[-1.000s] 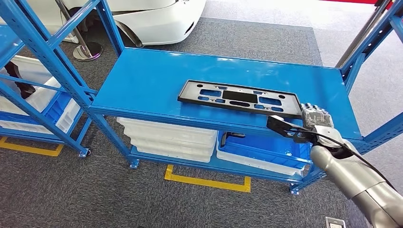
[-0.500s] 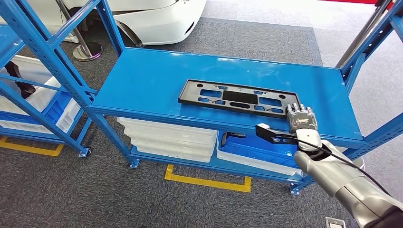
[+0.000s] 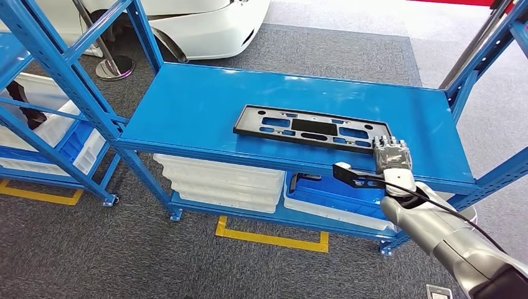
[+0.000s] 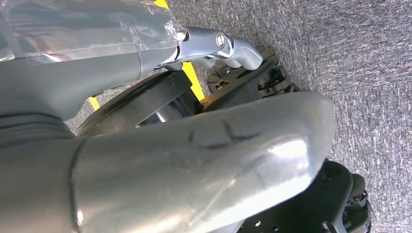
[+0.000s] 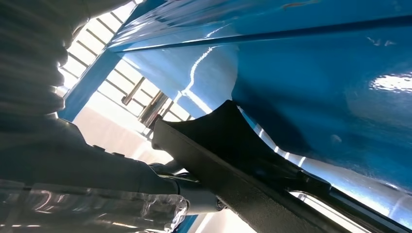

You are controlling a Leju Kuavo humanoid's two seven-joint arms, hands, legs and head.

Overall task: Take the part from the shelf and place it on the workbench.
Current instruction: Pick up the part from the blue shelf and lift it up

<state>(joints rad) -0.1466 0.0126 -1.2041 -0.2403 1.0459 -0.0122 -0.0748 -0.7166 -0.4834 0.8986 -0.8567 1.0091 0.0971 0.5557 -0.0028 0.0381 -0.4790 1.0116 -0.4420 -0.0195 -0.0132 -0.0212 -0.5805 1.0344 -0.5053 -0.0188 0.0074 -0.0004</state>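
Note:
A flat black frame-shaped part (image 3: 311, 129) with several cut-outs lies on the blue workbench top (image 3: 205, 106), toward its near right side. My right hand (image 3: 391, 159) sits at the bench's front edge by the part's near right corner, fingers flat and close to that corner, the black wrist camera bracket jutting out leftward in front of the edge. It holds nothing. The right wrist view looks up close along the blue bench surface (image 5: 316, 73). In the left wrist view my left hand (image 4: 194, 165) hangs over grey carpet, its fingers partly in view.
White bins (image 3: 218, 180) and a blue tray (image 3: 336, 196) fill the level under the bench top. A blue shelf rack (image 3: 56, 68) stands at the left, a blue upright (image 3: 492, 56) at the right. A white car (image 3: 199, 25) is behind. Yellow tape (image 3: 274, 240) marks the floor.
My right hand has slid left and back toward me along the bench's front edge. The part has stayed where it lies.

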